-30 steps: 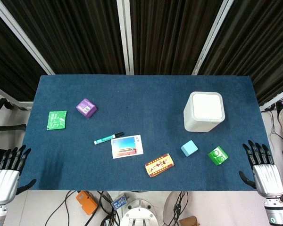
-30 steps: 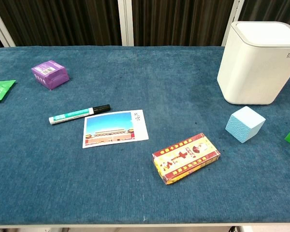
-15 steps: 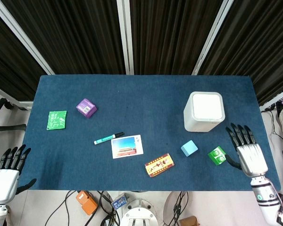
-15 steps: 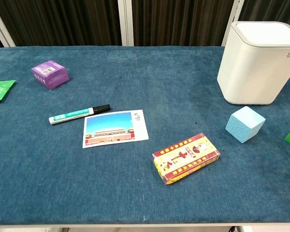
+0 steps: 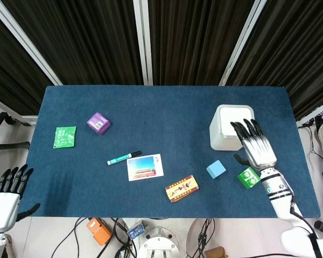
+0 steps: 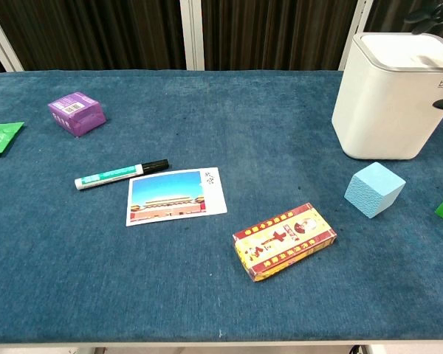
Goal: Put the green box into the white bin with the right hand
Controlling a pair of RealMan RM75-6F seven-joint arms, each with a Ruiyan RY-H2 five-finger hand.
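**Right robot hand poised at the white bin, nothing held**

The green box (image 5: 248, 177) lies on the blue surface (image 5: 167, 115) near its front right corner, just beside the light blue cube (image 5: 216, 169) and a little in front of the white bin (image 5: 226, 141). In the chest view only a corner of the box shows at the right edge, so its top face is best read from the head view, where a pale label is visible.

The right robot hand (image 5: 255, 148) hangs over the gap between bin and box, palm down, fingers spread and extended toward the bin's top; it holds nothing. Its wrist passes right beside the box in the head view. It hovers well above the table top. This placement suits a reach: the hand is near both the thing to pick and the place to drop it, so the carry would be short.

The left robot hand (image 5: 5, 192) sits off the front left corner of the surface, fingers apart and empty, likely parked because the task names the other hand.

By my judgement the grasp has not begun. The next move calls for bringing the fingers further over and down to the bin's lid.

The other items, a purple box (image 5: 98, 123), a marker (image 5: 124, 157), a postcard (image 5: 145, 167) and a red and yellow packet (image 5: 181, 188), lie well apart from the work.
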